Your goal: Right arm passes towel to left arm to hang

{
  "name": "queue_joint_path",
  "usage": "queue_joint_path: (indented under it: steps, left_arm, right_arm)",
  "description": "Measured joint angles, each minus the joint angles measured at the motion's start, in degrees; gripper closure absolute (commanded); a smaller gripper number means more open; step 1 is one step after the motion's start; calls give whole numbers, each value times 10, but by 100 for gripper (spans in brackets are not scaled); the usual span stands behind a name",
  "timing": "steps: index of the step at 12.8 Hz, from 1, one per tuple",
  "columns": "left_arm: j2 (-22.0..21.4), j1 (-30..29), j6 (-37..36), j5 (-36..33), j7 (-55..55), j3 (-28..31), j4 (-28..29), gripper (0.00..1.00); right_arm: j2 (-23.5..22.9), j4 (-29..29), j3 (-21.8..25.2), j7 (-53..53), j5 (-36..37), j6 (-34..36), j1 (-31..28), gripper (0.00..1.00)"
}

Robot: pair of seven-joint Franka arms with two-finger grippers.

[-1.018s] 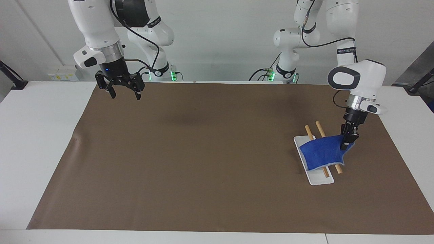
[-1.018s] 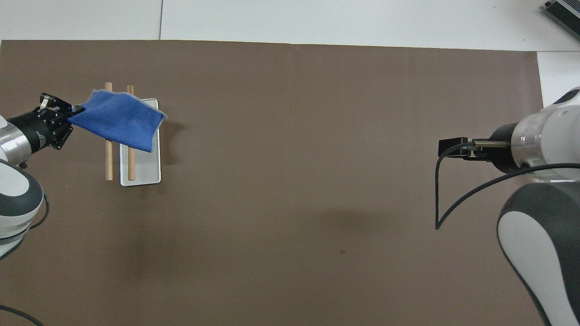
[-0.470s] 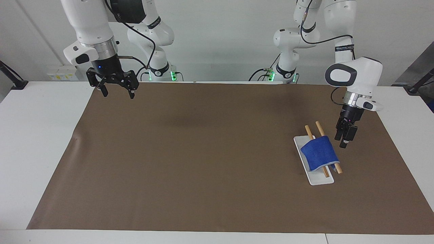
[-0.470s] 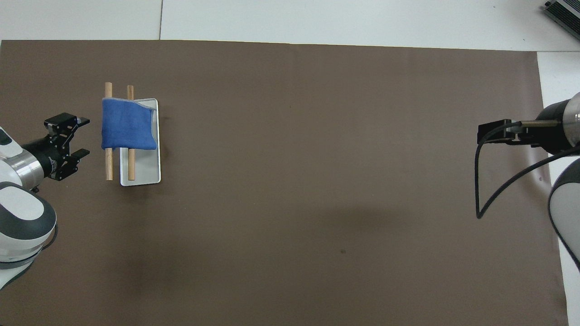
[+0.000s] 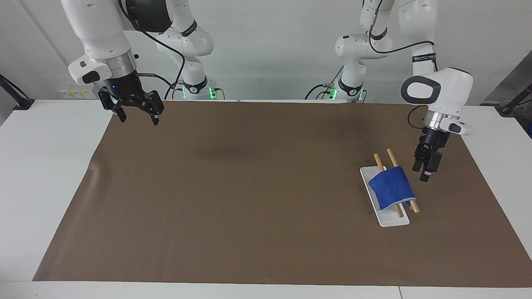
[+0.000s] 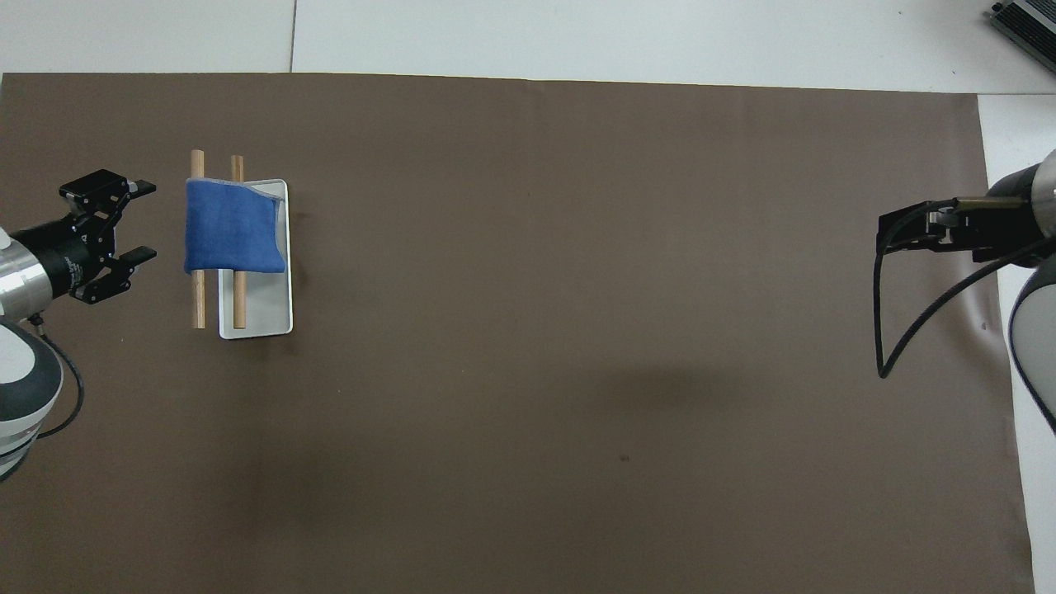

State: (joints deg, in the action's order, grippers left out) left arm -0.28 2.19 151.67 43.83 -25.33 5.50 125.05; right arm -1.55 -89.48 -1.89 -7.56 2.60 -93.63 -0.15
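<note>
**Towel draped on rods, both grippers clear**

White tabletop (image 5: 45,174) carried a large brown mat (image 5: 249,187) over most of its width. Pale wall rose at the robots' end; a dark device corner (image 6: 1027,21) was cut off at the overhead frame's edge.

Towel (image 5: 392,187) lay draped over two wooden rods (image 5: 384,160), one lengthwise over a white tray (image 5: 392,220), the other beside it, toward the left arm's end of the mat. Tray and rods partly covered by the cloth.

Left gripper (image 5: 426,172) hung just beside the towel, apart from it, fingers spread and empty, seen best in the overhead view (image 6: 136,223).

Right gripper (image 5: 137,114) hung over the mat's corner at the right arm's end, fingers spread, empty. Overhead, its fingers were mostly hidden under wrist and cable (image 6: 887,313).
</note>
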Motion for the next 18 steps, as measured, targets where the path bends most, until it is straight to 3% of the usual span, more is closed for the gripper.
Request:
queue_joint_path:
  steps: [5, 9, 11, 13, 18]
  left_arm:
    - [-18, -3, -339, -185, 3, 100, -174, 0]
    - [-25, -1, -518, -351, 6, 62, -295, 0]
    - [-25, 2, -557, -434, 6, -7, -318, 0]
    - [-25, 7, -562, -474, 16, -67, -319, 0]
    - [-25, 5, -565, -478, 151, -75, -319, 0]
  right_arm:
    - [15, -27, 3, 0, 0, 8, 0, 0]
    - [17, -29, 4, 0, 0, 8, -2, 0]
    - [17, -29, 7, 0, 0, 8, -3, 0]
    - [17, -29, 7, 0, 0, 8, -3, 0]
    - [17, -30, 7, 2, 0, 7, -2, 0]
